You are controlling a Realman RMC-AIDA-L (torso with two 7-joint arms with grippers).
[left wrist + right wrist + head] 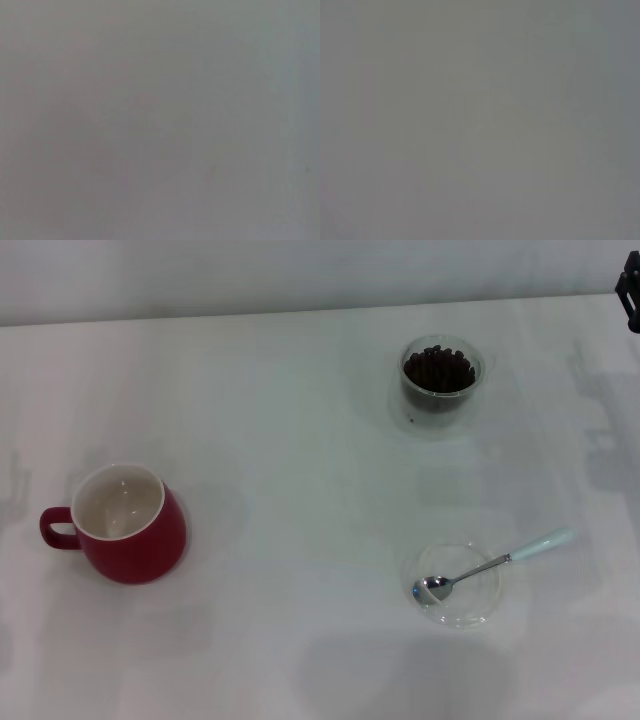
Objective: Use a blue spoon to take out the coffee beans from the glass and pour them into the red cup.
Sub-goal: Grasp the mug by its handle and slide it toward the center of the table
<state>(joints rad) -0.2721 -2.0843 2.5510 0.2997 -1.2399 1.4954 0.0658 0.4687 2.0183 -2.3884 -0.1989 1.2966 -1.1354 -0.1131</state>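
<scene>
In the head view the red cup (130, 525) stands upright at the left of the white table, its white inside empty and its loop handle pointing left. The glass (441, 378) stands at the back right, holding a heap of coffee beans (438, 368). The blue spoon (495, 562) lies at the front right, its metal bowl resting in a shallow clear saucer (452, 586) and its pale handle pointing to the right and back. A black part of the right gripper (629, 295) shows at the far right edge, far from the spoon. The left gripper is out of view.
The white table (300, 440) runs back to a pale wall. Both wrist views show only a plain grey surface.
</scene>
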